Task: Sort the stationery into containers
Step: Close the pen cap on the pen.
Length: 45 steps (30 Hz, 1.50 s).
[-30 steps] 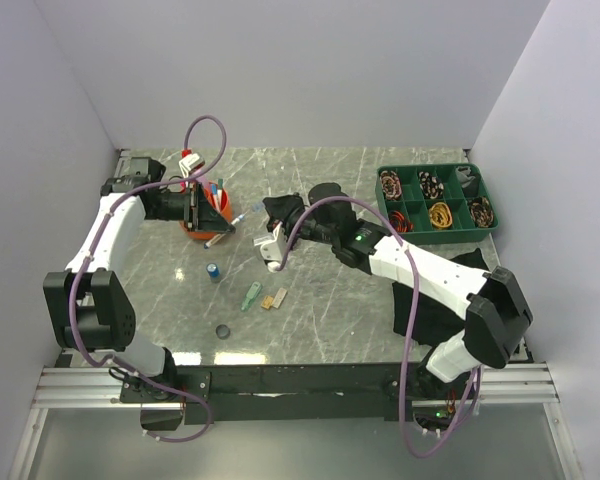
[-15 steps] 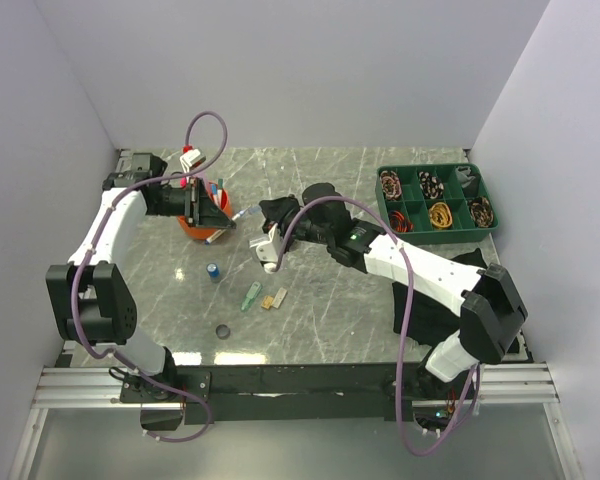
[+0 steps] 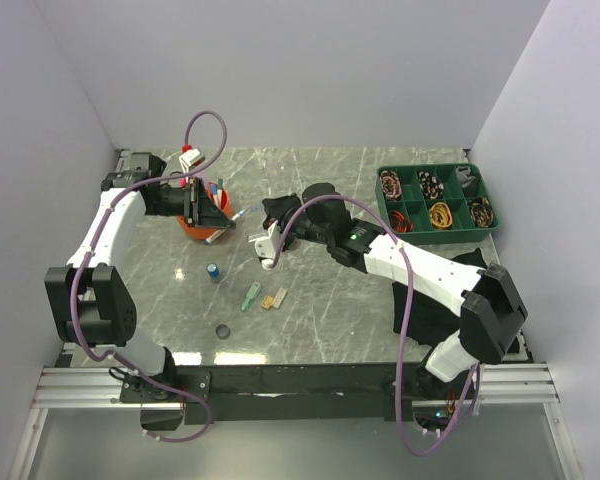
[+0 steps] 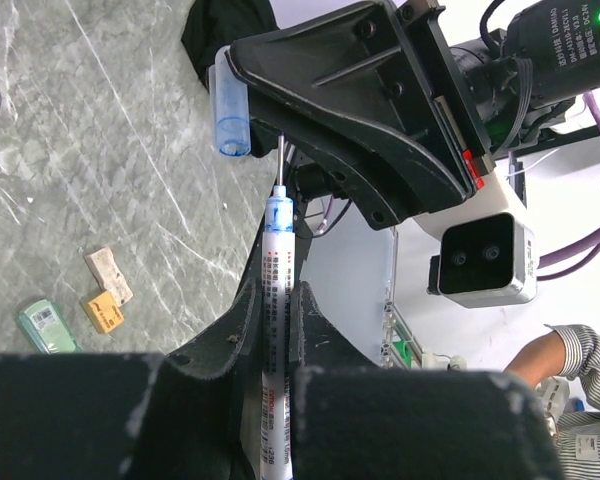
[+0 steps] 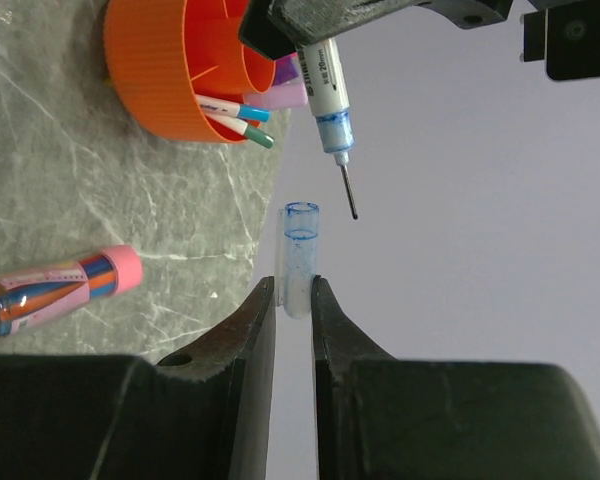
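Observation:
My left gripper (image 4: 277,305) is shut on a thin white pen (image 4: 278,270) with a blue collar and a bare metal tip. It holds the pen level above the round orange pot (image 3: 193,229). My right gripper (image 5: 294,300) is shut on a clear, blue-tinted pen cap (image 5: 299,258), whose open mouth faces the pen (image 5: 327,90). The tip sits just off the cap's mouth, not inside it. The pot (image 5: 160,80) holds several pens and markers. A small blue cylinder (image 3: 213,272), a green clip (image 3: 251,296) and a yellow eraser (image 3: 275,298) lie on the table.
A clear tube with a pink cap (image 5: 50,290) lies on the marble near the pot. A small black disc (image 3: 221,331) lies near the front. A green divided tray (image 3: 435,203) with coiled bands stands at the back right, and a black cloth (image 3: 442,290) lies below it.
My right gripper has moved a little left with the cap, closer to the pen tip. My left gripper has shifted slightly, still holding the pen.

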Available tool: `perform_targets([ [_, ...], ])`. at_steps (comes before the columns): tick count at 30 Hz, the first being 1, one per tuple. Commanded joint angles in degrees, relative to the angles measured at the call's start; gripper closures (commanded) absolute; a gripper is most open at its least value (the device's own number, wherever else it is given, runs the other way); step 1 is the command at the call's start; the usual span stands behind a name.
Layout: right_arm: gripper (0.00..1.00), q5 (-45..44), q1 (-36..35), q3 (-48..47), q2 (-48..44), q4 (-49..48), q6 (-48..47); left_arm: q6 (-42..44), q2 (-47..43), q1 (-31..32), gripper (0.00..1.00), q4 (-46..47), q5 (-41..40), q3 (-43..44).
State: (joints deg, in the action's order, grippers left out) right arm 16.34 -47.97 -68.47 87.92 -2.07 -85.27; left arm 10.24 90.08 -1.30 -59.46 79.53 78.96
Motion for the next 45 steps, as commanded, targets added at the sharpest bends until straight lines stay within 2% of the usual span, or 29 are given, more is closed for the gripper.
perform_targets([
  [1, 1.00, -1.0, -0.2, -1.3, -2.5, -2.8, 2.3, 1.2, -2.2, 0.0, 0.99, -0.7, 0.3, -0.6],
  [14, 1.00, 0.1, -0.1, 0.0, -3.7, -4.4, 2.0, 0.5, -1.5, 0.1, 0.99, 0.4, 0.3, -0.8],
  [23, 1.00, 1.8, -0.1, -1.1, -3.2, -1.0, 0.0, 0.1, -0.5, 0.1, 0.99, 0.8, 0.8, 0.0],
  [32, 1.00, 8.3, 0.5, -3.8, -1.5, 1.6, -9.4, 2.5, 2.9, 1.0, 0.99, -2.2, 1.4, 2.9],
  [37, 1.00, 12.5, 1.2, -6.5, -0.3, 7.4, -16.8, 2.3, 3.3, 0.9, 0.99, -2.2, 2.1, 3.2],
  [41, 1.00, 16.3, 1.9, -9.2, 0.8, 16.2, -23.3, 1.5, 2.8, 2.3, 0.99, -1.4, 2.7, 2.8],
  [45, 1.00, 16.9, 1.8, -11.7, 2.4, 21.3, -28.0, 0.5, 2.6, 2.8, 0.99, -0.6, 2.9, 2.7],
])
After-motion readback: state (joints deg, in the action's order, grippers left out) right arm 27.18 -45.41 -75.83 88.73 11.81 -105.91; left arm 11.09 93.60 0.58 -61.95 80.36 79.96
